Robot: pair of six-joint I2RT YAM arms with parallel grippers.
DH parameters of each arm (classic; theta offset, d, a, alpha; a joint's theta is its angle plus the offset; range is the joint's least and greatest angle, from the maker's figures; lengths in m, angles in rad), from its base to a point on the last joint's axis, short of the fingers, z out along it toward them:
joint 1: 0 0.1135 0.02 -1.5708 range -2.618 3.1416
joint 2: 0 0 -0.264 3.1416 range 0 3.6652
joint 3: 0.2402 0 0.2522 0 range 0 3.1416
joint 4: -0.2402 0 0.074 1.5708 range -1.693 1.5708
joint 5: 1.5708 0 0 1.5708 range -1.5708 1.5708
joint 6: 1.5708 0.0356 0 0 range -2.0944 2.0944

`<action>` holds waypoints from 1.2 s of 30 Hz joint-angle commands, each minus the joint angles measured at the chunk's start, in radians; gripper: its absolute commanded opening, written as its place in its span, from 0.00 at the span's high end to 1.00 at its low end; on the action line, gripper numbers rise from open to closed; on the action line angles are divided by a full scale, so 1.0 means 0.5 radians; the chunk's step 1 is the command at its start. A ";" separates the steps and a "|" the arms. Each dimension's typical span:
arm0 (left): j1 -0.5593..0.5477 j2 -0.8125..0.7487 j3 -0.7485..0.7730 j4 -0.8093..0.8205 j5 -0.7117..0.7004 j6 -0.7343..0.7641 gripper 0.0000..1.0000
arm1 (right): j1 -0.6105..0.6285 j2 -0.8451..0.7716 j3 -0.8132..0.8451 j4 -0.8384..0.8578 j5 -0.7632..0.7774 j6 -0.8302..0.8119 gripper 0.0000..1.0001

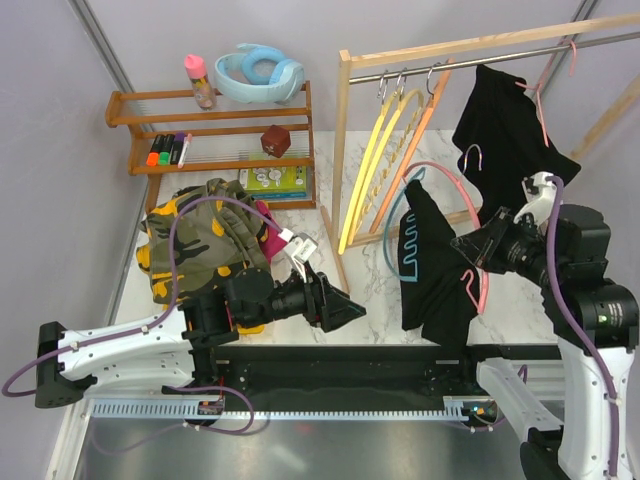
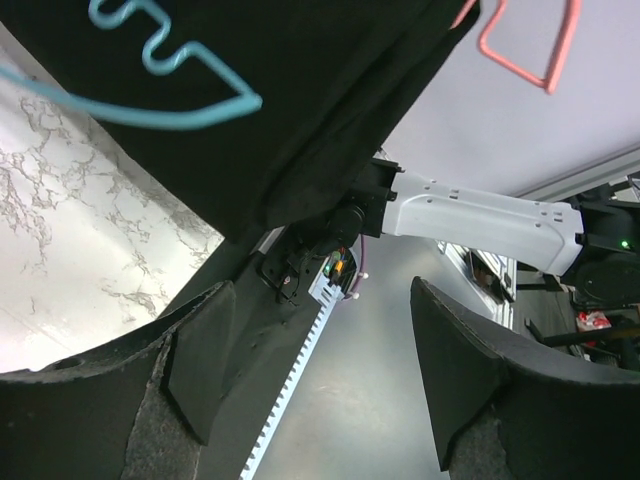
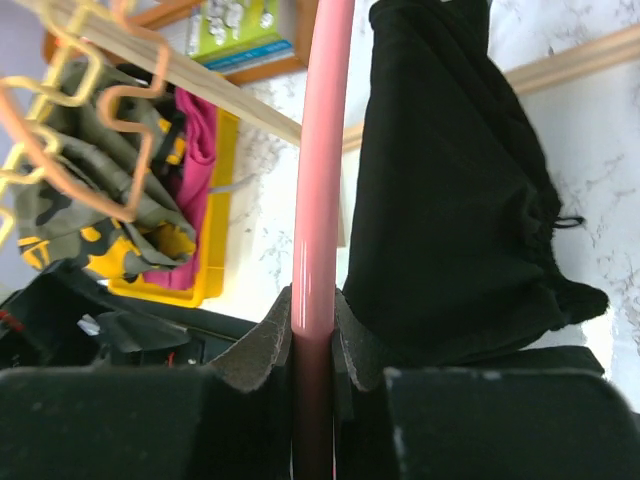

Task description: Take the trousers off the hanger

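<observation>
Right gripper point(image 3: 312, 320) clamped narrow on pink hanger point(image 3: 322, 150), black trousers point(image 1: 435, 265) hanging just beside it above the table point(image 1: 370, 280), left gripper point(image 1: 348, 310) wide and empty near their lower edge, camouflage trousers point(image 1: 200, 240) piled at left.

White marble-pattern table point(image 1: 372, 288); wooden shelf point(image 1: 215, 128) rear left; wooden garment rack point(image 1: 345, 150); lilac walls point(image 1: 450, 20).

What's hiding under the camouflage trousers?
Magenta trousers poke out from beneath the camouflage trousers, all inside a yellow bin. Anything deeper in the pile is covered, so it cannot be seen.
</observation>
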 commanded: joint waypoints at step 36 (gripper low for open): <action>-1.036 1.428 1.431 0.191 -1.441 1.798 0.15 | 0.014 -0.272 0.535 -0.619 -0.138 0.037 1.00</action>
